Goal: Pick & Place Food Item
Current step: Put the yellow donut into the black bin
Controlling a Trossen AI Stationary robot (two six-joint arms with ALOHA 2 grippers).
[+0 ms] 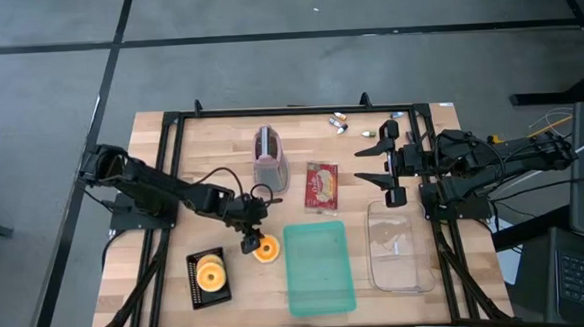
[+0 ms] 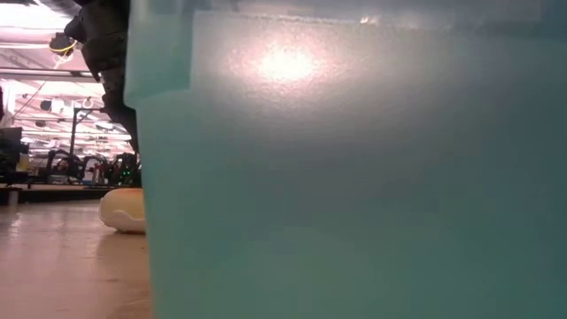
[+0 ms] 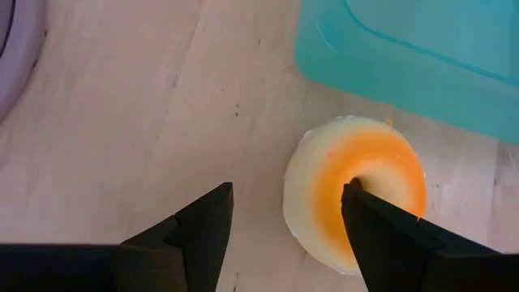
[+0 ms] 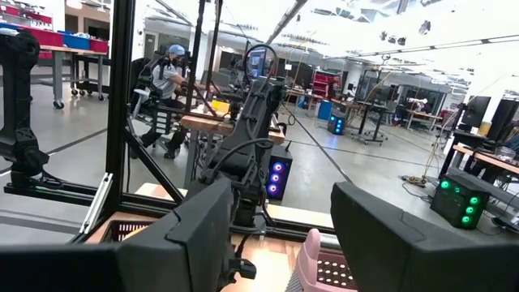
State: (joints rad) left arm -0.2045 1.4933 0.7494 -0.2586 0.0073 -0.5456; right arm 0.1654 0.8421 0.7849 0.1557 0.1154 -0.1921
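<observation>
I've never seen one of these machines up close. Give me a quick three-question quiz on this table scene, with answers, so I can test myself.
1. True or false: the left end effector is clamped shut on the donut.
2. Which container lies nearest that donut? A) teal bin B) clear bin C) toaster
3. Fill in: a second donut sits on the black ____.

Key:
1. False. Its fingers stand open, one over the donut, which lies on the table.
2. A.
3. Tray.

The right end effector waits open near the table's far right side.
</observation>
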